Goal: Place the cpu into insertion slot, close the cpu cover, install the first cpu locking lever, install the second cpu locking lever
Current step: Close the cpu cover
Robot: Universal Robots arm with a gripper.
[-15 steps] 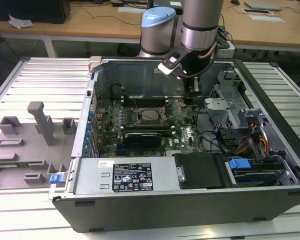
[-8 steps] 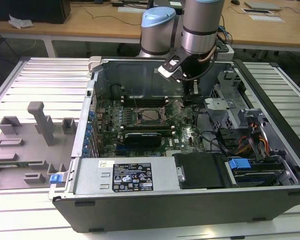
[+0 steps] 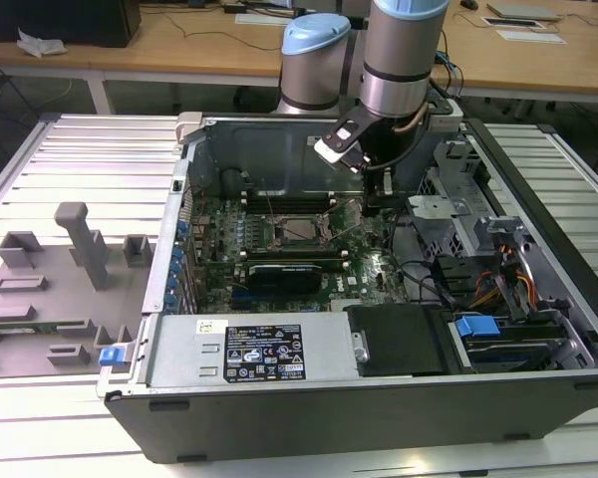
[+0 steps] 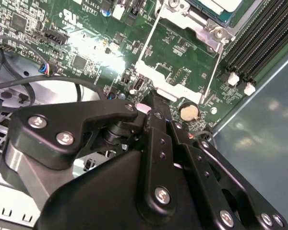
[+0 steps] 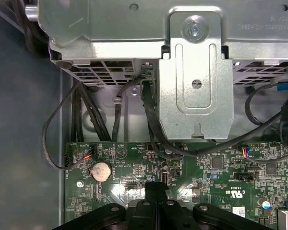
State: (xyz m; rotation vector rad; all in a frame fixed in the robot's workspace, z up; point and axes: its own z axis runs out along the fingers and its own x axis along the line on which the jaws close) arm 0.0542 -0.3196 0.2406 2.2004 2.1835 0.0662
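Silver-grey cylindrical arm, pale blue joint cap, black wrist section, white-faced camera block mounted at wrist, matte black hand of linked plates, silver round-head screws at pivots

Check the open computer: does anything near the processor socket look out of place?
The cpu cover is swung open, off the cpu; green board shows through its window. Nothing else stands out.

light wooden desks stand behind a ribbed grey metal table.
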